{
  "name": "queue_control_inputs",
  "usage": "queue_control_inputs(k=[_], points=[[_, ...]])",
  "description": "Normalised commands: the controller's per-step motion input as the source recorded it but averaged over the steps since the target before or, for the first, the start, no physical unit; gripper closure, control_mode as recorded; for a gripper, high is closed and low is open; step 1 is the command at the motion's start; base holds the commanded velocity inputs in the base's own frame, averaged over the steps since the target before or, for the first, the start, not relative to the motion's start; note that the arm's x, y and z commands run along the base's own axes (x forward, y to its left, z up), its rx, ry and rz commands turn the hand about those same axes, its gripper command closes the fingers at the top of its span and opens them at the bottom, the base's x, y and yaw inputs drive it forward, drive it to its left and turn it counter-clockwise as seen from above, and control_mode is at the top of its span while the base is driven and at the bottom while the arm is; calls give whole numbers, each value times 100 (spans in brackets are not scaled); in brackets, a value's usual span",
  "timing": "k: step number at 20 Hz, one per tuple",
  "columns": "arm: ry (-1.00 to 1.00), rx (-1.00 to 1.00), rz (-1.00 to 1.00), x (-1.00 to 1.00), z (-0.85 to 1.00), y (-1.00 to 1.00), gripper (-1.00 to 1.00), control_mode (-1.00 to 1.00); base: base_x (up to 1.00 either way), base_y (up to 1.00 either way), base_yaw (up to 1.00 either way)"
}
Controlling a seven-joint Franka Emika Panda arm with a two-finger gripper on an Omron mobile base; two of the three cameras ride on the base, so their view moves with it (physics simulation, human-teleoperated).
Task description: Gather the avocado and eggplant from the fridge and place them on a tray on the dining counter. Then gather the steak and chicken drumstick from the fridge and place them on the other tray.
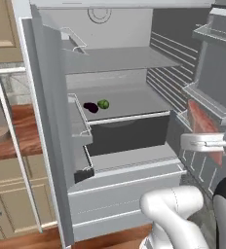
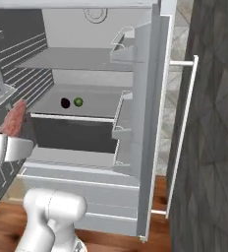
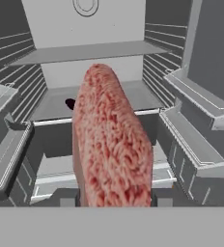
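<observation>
Steak fills the hand view: a thick, marbled red-and-pink slab standing on edge, clamped in the end effector in front of the open fridge. Behind it, on the middle shelf, the dark eggplant and green avocado sit just beside each other.

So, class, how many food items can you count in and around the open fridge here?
3. An eggplant and an avocado sit side by side on the middle fridge shelf; the steak is held in the gripper. More may be hidden in the drawers.
</observation>
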Motion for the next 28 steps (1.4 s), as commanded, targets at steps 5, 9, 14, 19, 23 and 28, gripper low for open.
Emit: queue_control_inputs(k=[5, 9, 14, 19, 23, 28], points=[[0, 0, 0, 0, 0, 0, 100, 100, -84, 0, -5], [0, 0, 0, 0, 0, 0, 100, 100, -85, 0, -4], [0, 0, 0, 0, 0, 0, 100, 100, -93, -7, 0], [0, 0, 0, 0, 0, 0, 100, 100, -96, -20, 0], [0, 0, 0, 0, 0, 0, 100, 100, -85, -42, 6], [0, 0, 0, 0, 0, 0, 100, 100, -91, -38, 7]])
